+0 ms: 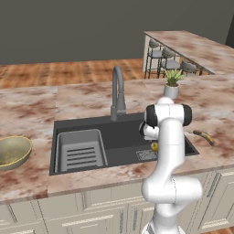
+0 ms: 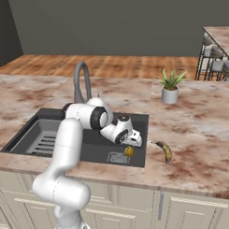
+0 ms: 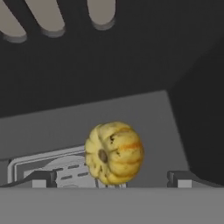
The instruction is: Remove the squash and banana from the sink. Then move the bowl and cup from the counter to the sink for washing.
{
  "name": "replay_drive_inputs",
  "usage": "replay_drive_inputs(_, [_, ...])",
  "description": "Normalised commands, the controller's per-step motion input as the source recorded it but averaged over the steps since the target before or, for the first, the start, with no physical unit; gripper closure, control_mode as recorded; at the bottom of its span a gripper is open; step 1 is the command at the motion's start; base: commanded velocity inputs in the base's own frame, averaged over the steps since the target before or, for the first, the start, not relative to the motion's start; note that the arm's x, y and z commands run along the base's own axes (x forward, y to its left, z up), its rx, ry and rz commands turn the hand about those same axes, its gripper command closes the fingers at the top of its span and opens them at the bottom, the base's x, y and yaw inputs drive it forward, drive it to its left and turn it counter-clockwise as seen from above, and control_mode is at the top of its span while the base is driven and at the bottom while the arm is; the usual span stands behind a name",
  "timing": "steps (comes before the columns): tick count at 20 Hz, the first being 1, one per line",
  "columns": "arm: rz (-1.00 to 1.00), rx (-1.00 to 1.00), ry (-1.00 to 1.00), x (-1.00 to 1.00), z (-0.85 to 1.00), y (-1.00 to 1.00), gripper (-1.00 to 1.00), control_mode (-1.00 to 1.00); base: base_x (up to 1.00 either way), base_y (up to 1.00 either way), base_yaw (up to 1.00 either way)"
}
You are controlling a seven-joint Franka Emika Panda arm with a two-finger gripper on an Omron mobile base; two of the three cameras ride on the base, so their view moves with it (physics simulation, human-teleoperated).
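Note:
The squash (image 3: 113, 152), a small ribbed yellow ball, lies on the floor of the dark sink (image 1: 91, 121) near its right front corner, beside the drain. My gripper (image 3: 111, 181) hangs open just above it, one fingertip (image 3: 41, 179) on each side and nothing held. From the right base view the gripper (image 2: 134, 144) points down at the squash (image 2: 129, 151). The banana (image 2: 165, 151) lies on the counter just right of the sink. The olive-yellow bowl (image 1: 13, 151) stands on the counter at far left. The cup is out of view.
A grey ribbed tray insert (image 1: 81, 151) fills the sink's left half. The gooseneck faucet (image 1: 117, 91) rises behind the basin. A white pot with a green plant (image 1: 172, 84) stands at the back right. Bar stools (image 1: 169, 61) stand by a far counter.

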Motion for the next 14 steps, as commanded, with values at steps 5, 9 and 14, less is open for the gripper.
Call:
replay_drive_inputs(5, [-0.04, 0.0, 0.0, 0.07, -0.21, 0.0, -1.0, -1.0, 0.0, 0.0, 0.0])
replay_drive_inputs(9, [-0.03, 0.0, 0.0, 0.08, -0.18, 0.0, -1.0, -1.0, 0.0, 0.0, 0.0])
replay_drive_inputs(14, [-0.03, 0.0, 0.0, 0.05, -0.14, 0.0, -1.0, -1.0, 0.0, 0.0, 0.0])
